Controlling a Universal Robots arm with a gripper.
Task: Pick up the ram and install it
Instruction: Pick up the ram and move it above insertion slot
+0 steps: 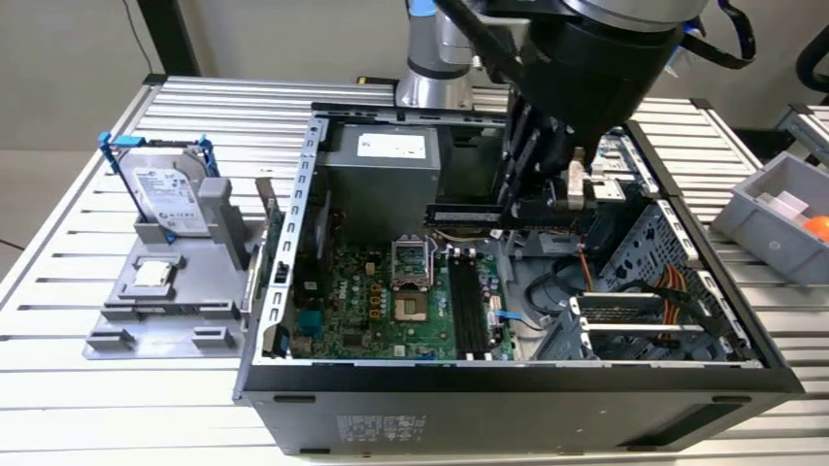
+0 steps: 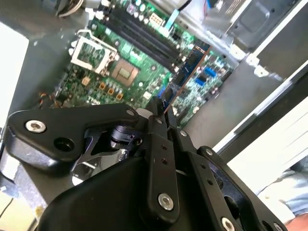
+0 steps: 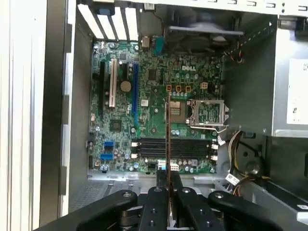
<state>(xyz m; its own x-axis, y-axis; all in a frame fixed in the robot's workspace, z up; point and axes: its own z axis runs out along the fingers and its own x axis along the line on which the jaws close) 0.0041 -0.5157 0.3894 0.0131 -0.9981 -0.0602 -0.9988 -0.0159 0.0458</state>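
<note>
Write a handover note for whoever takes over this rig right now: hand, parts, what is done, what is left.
Hand: shut on the long thin greenish-blue ram stick.
Ram: held clear inside the open black computer case, above the green motherboard. In the first wrist view it shows edge-on, crosswise to the long black memory slots.
Done: the stick is picked up and brought over the board.
Left: it is not seated in any slot, and the slots look empty.

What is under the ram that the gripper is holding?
Under the ram, held by the gripper, lies the green motherboard with its black slots. The thin strip of board directly behind the ram's edge is covered.
</note>
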